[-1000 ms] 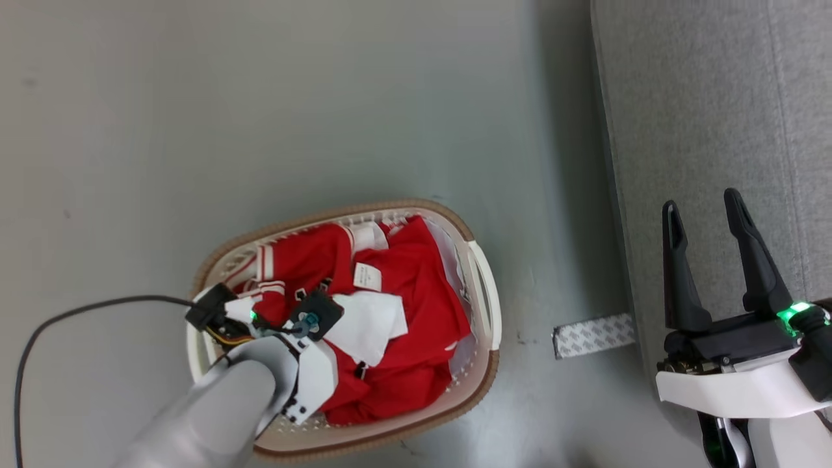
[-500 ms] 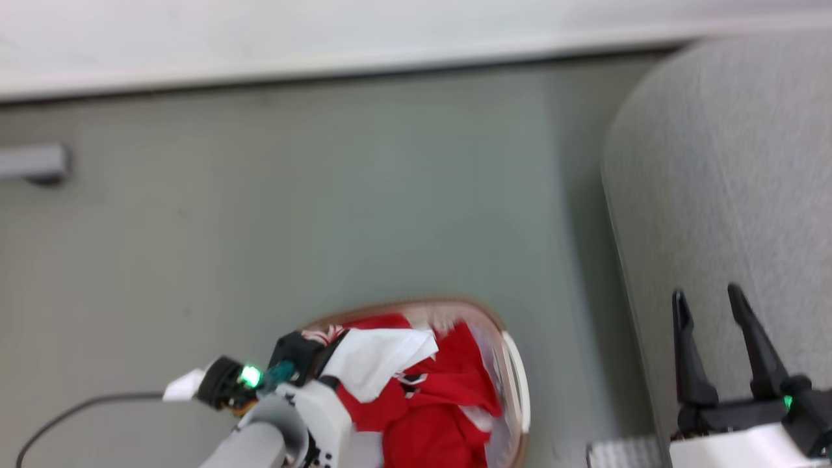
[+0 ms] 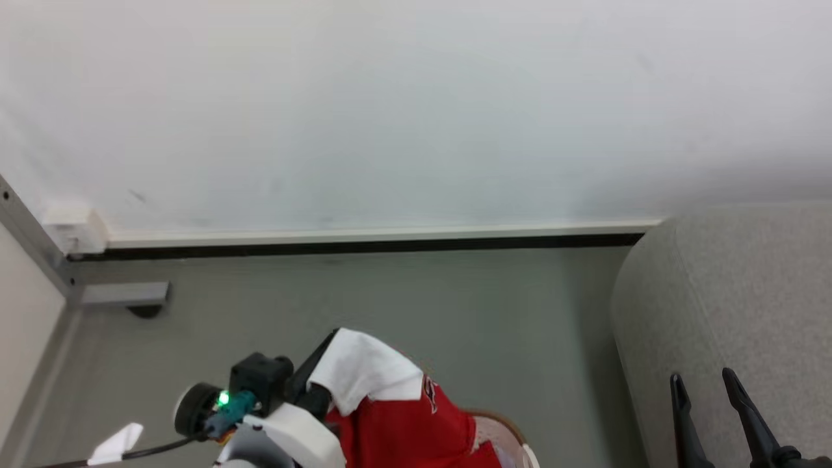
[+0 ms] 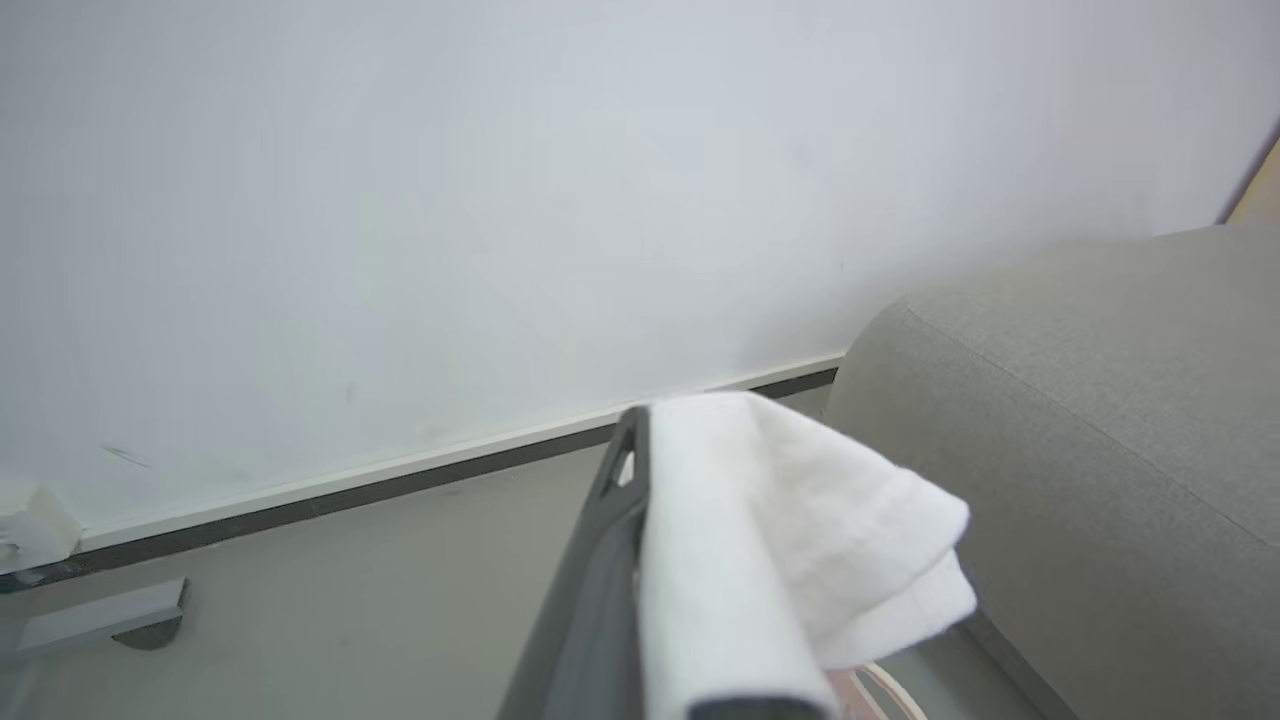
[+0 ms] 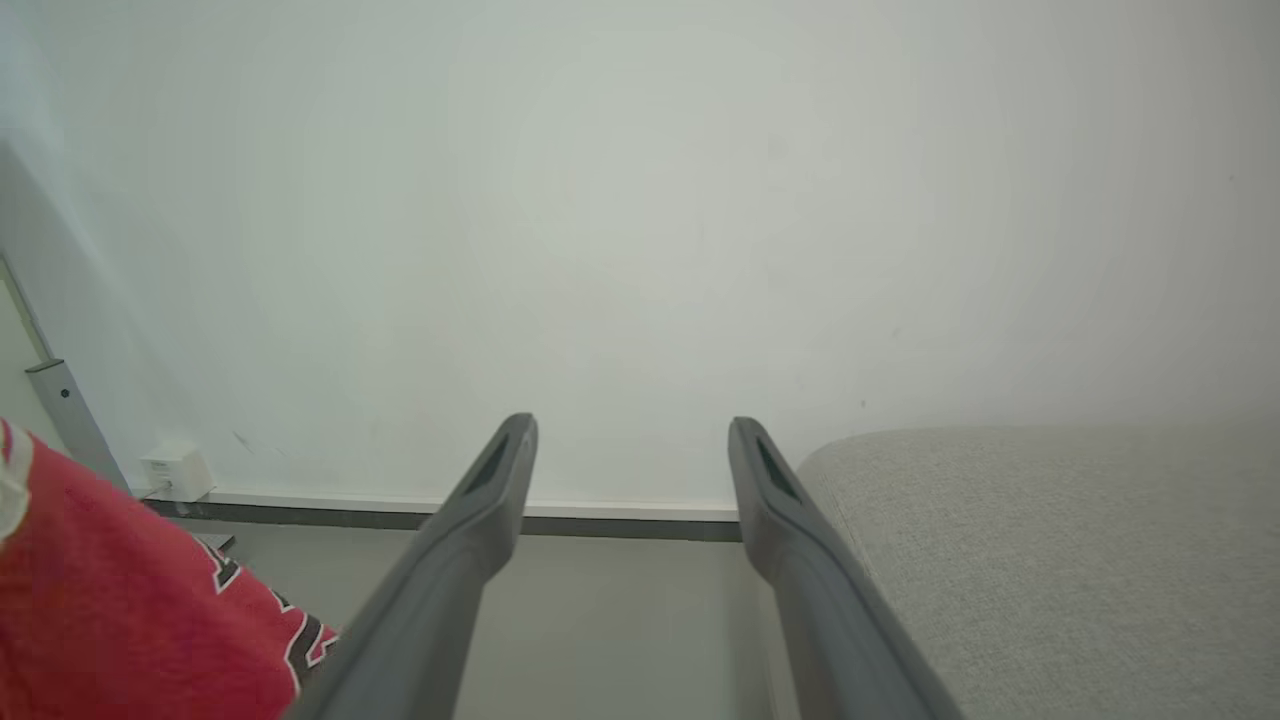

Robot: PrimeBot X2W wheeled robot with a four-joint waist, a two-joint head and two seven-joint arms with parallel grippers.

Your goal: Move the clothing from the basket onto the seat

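My left gripper (image 3: 323, 361) is shut on the clothing (image 3: 403, 429), a red garment with a white sleeve (image 3: 364, 374) draped over the fingers. It hangs lifted above the basket (image 3: 504, 430), of which a bit of brown rim peeks out at the head view's bottom edge. In the left wrist view the white cloth (image 4: 790, 530) covers one finger beside the dark finger (image 4: 605, 530). The grey seat (image 3: 734, 305) stands to the right. My right gripper (image 5: 630, 445) is open and empty, its tips (image 3: 702, 383) over the seat's left part. The red clothing (image 5: 110, 600) shows at its lower left.
A white wall (image 3: 416, 110) with a dark baseboard (image 3: 364, 246) runs straight ahead. A grey floor bracket (image 3: 123, 294) and a white wall box (image 3: 75, 229) sit in the left corner. A black cable (image 3: 143, 448) trails from the left wrist. Grey floor (image 3: 455, 305) lies between basket and wall.
The head camera has tilted up, so basket and seat slid down the picture. My left gripper has lifted the red and white clothing out of the basket. The right gripper stays open.
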